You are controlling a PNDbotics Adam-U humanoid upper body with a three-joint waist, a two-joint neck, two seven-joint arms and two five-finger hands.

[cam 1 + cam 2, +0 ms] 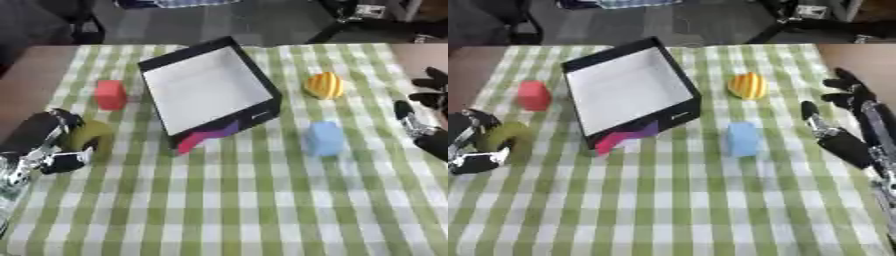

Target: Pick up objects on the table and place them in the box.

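Left hand [54,142] curled round an olive lump [90,138] beside the box [210,90]; right hand [846,117] held open above the table at its right edge.

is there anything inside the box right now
No, the box shows only its bare white floor; the blue block sits on the cloth.

the box [210,87] stands tilted in the middle of the table [245,210], toward the far side, its opening facing up. a block [110,94] lies to its left, apart from it. nearer and further left sits a rounded lump [90,137], with the left hand [54,145] around it at the table's left edge. right of the box lies a ball [325,85]; nearer than the ball lies another block [325,138]. the right hand [842,120] shows at the right edge, apart from both.
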